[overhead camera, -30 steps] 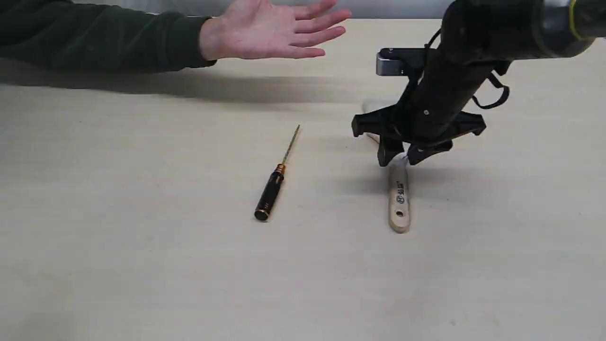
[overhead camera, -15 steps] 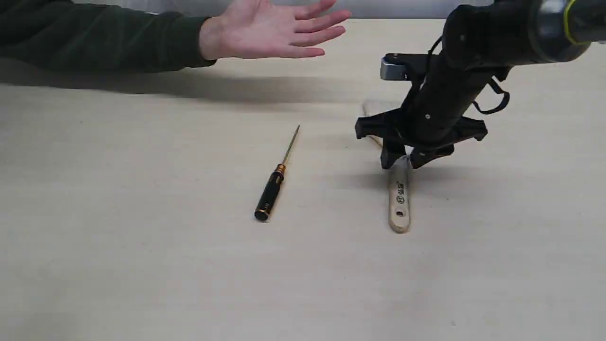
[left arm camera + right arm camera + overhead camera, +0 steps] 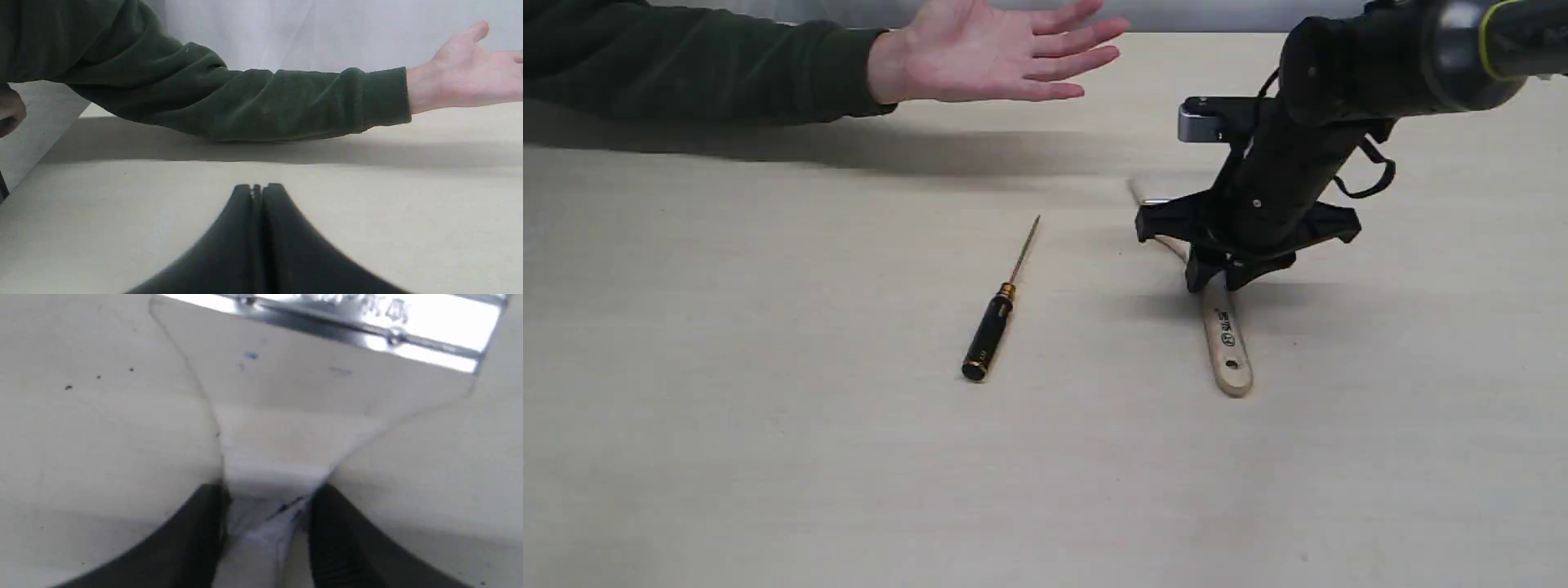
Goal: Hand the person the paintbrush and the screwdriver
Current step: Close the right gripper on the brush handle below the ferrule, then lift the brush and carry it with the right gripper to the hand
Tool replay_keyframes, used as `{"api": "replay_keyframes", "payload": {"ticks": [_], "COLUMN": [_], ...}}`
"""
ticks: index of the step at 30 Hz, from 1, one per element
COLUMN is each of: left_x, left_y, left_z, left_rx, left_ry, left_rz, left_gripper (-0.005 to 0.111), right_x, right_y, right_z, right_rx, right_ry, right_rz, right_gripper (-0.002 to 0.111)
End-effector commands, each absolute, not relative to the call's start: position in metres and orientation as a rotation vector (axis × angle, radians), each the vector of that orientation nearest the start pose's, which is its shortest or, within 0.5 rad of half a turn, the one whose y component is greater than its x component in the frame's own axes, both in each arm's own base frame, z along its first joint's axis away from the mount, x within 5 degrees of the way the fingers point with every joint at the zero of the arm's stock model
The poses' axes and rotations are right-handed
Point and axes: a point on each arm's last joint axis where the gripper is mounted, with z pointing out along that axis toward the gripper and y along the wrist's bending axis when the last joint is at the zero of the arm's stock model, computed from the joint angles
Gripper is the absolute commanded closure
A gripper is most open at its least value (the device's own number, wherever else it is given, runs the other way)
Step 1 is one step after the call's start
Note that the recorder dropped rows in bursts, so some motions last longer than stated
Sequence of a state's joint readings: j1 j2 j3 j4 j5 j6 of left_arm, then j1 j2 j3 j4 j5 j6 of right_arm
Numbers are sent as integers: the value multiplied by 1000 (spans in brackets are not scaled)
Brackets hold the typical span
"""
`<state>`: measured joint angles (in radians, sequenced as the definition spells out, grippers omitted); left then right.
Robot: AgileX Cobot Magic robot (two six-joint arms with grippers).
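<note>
Paintbrush (image 3: 1226, 336), one, between pinching right jaws; screwdriver (image 3: 989, 333), one; left jaws pressed together.

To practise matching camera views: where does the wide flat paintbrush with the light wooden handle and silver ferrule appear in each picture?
Exterior: paintbrush right of centre, handle under the right gripper.
Left wrist: not in it.
Right wrist: centre, handle between that gripper's jaws.
Shared landmark: beige tabletop.

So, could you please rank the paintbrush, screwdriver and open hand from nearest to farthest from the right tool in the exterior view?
1. The paintbrush, between the jaws of the right tool.
2. The screwdriver, to its left.
3. The hand, far back on the left.
</note>
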<state>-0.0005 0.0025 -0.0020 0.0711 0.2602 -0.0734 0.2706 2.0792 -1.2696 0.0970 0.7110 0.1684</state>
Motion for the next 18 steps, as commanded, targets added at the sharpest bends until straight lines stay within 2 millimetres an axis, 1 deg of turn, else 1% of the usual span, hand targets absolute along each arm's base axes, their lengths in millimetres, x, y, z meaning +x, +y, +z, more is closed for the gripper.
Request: {"api": "replay_keyframes", "payload": {"ticks": [1, 2, 3, 5, 8, 14, 18], "left_x": [55, 55, 55, 55, 55, 55, 55], "left_y": [1, 1, 1, 1, 1, 1, 1], "left_z": [190, 190, 190, 190, 190, 191, 191], "left_rx": [-15, -15, -15, -15, -15, -14, -14], "left_ry": [1734, 1734, 1734, 1734, 1734, 1731, 1731], "left_rz": [1, 1, 1, 1, 1, 3, 3], "left_gripper": [107, 107, 107, 107, 107, 107, 107], "right_x": [368, 368, 367, 367, 367, 368, 360], "right_y": [102, 101, 100, 100, 99, 99, 97], "right_z": [96, 96, 96, 96, 103, 144, 178], "right_rx": [-103, -119, -136, -146, -162, -149, -144], "right_ry": [3061, 3066, 3070, 3073, 3051, 2924, 2850], "right_rz": [68, 51, 34, 22, 9, 50, 71], "right_gripper": [95, 102, 104, 104, 104, 104, 104]}}
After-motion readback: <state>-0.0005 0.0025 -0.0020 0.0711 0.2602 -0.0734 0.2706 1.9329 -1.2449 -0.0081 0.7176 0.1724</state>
